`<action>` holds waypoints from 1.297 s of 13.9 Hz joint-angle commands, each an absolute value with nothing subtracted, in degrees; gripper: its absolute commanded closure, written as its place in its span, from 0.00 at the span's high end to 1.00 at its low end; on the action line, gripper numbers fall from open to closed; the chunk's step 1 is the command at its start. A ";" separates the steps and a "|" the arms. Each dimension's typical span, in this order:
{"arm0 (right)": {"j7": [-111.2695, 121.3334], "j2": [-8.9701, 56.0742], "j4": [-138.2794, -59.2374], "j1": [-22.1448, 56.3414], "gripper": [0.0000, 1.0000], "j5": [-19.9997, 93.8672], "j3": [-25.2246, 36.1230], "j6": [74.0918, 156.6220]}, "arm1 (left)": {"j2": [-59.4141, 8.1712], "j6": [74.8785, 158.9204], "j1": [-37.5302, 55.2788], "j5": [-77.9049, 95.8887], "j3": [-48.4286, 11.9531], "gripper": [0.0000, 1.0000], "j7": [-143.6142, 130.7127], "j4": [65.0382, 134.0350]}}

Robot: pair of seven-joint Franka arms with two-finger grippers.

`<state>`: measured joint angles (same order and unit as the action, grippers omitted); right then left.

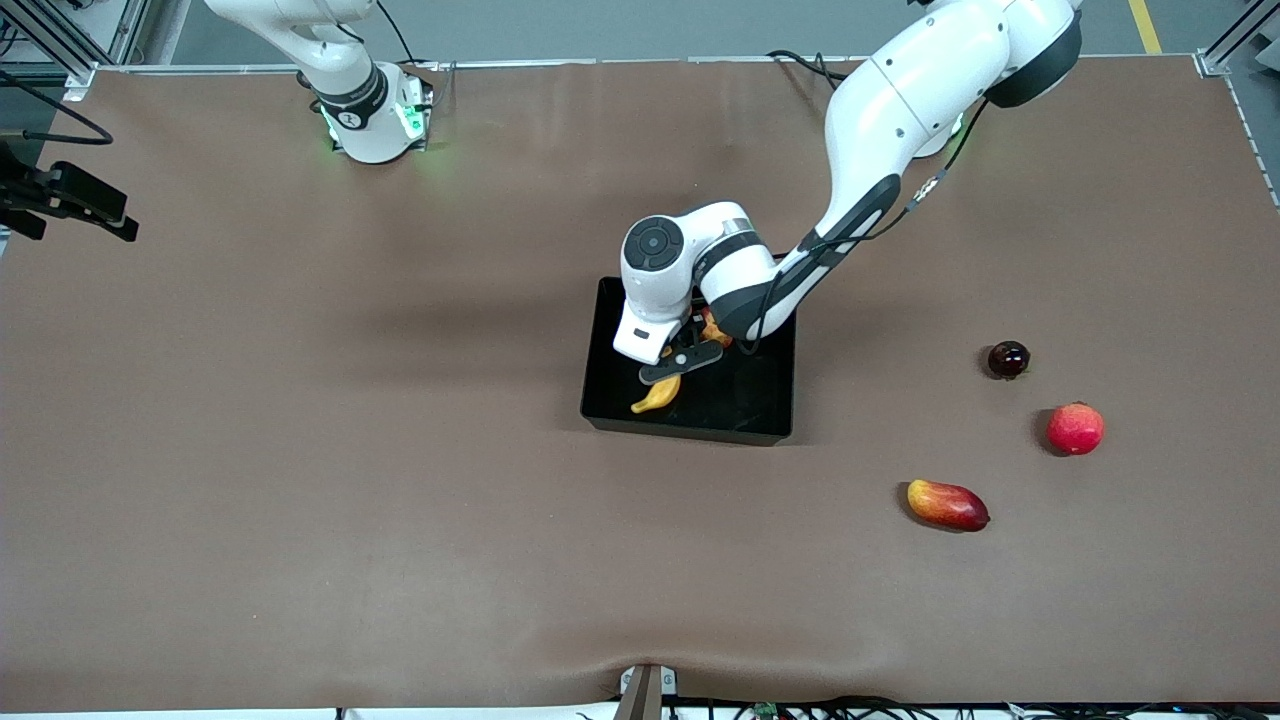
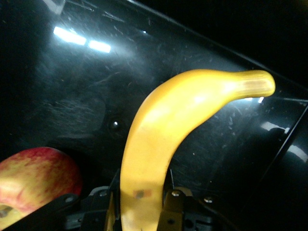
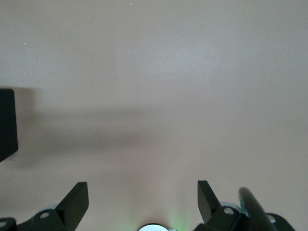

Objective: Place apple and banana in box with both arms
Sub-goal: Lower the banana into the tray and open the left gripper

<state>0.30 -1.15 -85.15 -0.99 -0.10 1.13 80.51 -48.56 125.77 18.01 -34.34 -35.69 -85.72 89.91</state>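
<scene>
The black box sits mid-table. My left gripper is lowered into it, shut on the yellow banana. In the left wrist view the banana curves out from between the fingers of the left gripper just over the glossy box floor. The apple lies in the box beside the gripper; in the front view only a sliver of the apple shows under the left arm. My right gripper is open over bare brown table and holds nothing, and a corner of the box shows. The right arm waits by its base.
Toward the left arm's end of the table lie a dark round fruit, a pinkish-red round fruit and, nearest the front camera, a red-yellow mango-like fruit. My black right gripper juts in at the right arm's end.
</scene>
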 commanded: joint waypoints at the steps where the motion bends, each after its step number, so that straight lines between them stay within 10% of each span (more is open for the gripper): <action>1: 0.97 -1.93 -85.52 -2.20 1.00 -0.26 0.26 80.24 | -49.57 126.74 18.90 -35.95 -35.33 0.01 -85.71 88.42; 4: 0.97 -1.93 -85.52 -2.20 1.00 -0.26 0.26 80.24 | -48.87 126.74 18.46 -36.12 -34.37 1.00 -85.51 88.07; 18: 1.05 -1.93 -85.43 -2.28 1.00 -0.26 0.26 80.33 | -21.20 105.39 -13.87 -22.76 -43.59 1.00 -47.31 86.92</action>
<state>0.31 -1.15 -85.14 -1.01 -0.10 1.14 80.50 -25.01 107.36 -10.30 -23.75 -42.50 -50.39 84.89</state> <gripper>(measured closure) 0.000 0.000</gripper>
